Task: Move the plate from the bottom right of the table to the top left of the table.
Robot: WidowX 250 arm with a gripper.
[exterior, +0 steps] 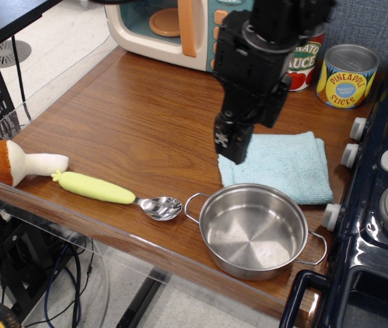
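Note:
The plate [253,231], a shallow shiny steel pot with two wire loop handles, stands empty at the front right of the brown wood-grain table [139,123]. My black gripper [233,152] hangs fingers-down above the left edge of a light blue cloth [283,164], just behind and left of the plate, clear of it. Its fingers stand apart. It holds nothing that I can see.
A steel spoon with a yellow-green handle [115,191] and a toy mushroom [18,162] lie at the front left. A toy microwave [173,27] and two cans [346,75] stand at the back. A dark blue toy stove [385,205] borders the right side.

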